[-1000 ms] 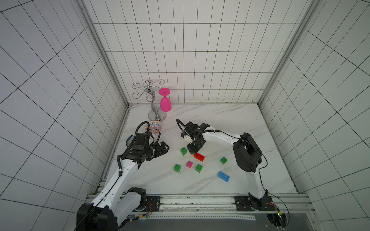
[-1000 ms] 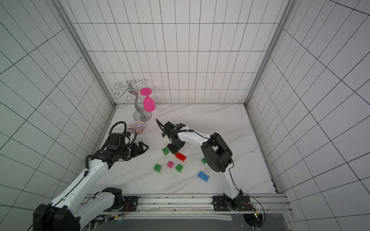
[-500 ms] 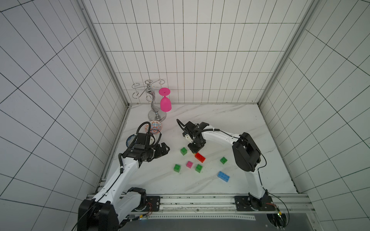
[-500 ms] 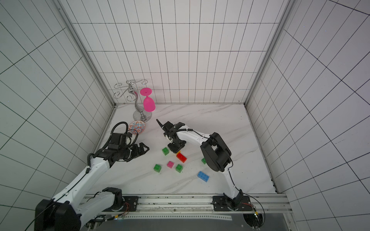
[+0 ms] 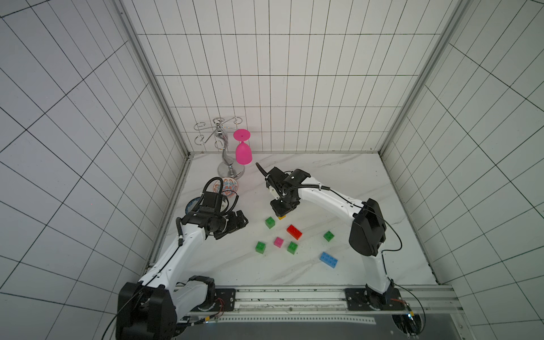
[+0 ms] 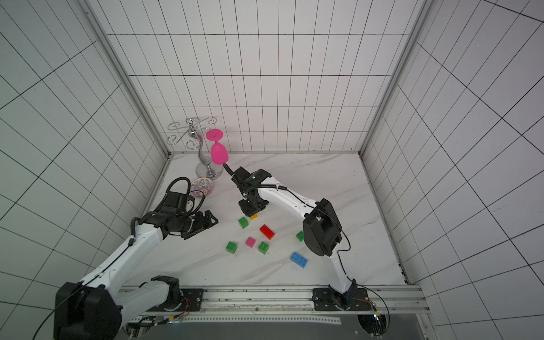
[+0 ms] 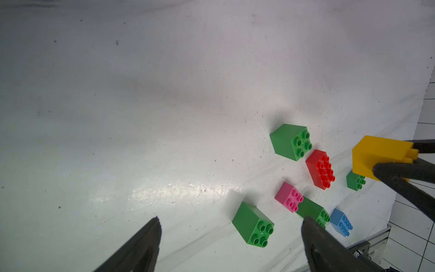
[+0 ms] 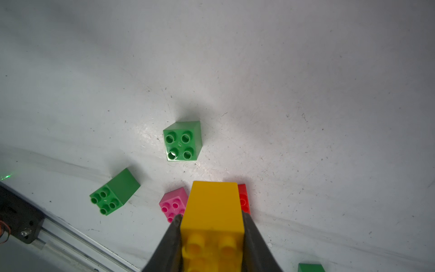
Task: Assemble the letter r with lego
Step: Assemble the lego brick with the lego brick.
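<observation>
Your right gripper [image 8: 211, 217] is clenched on the yellow cube [image 7: 381, 153], lifted just right of the far green cube [image 5: 270, 222]. The left gripper [image 5: 240, 222] hangs released. Nothing is joined yet: red brick [image 5: 294, 231], pink cube [image 5: 278, 242] and blue brick [image 5: 328, 259] lie apart on the tabletop [image 5: 338, 182].

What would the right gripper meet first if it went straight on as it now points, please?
Probably bare table: the right gripper, shut on the yellow cube, points down between the green cube and red brick.

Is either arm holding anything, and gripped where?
The right tool pinches the yellow lego cube by two opposite side walls; the left tool is open, empty.
</observation>
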`<action>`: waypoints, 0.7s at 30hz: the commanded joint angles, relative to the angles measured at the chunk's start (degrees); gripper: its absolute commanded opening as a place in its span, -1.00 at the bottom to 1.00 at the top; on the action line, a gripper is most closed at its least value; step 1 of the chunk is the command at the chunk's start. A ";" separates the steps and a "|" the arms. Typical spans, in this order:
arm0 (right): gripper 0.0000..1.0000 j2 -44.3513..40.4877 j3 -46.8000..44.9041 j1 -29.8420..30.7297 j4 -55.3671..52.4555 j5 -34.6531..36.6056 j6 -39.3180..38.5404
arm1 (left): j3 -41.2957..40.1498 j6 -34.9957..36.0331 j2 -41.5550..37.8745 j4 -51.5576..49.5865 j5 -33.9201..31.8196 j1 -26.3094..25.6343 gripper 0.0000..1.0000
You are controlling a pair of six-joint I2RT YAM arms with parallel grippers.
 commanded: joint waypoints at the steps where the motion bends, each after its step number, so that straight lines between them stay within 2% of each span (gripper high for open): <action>1: -1.00 1.42 3.74 0.75 -4.09 -1.42 0.94 | 1.51 0.00 -2.20 -1.70 -0.97 0.18 0.86; 7: -1.00 3.37 5.77 1.10 -4.22 -2.50 0.83 | 2.53 1.50 -5.28 -4.44 -3.83 0.18 0.87; 21: -1.00 9.00 8.77 2.78 -3.23 -4.09 1.20 | 1.36 1.37 -6.91 -3.86 -2.56 0.25 0.87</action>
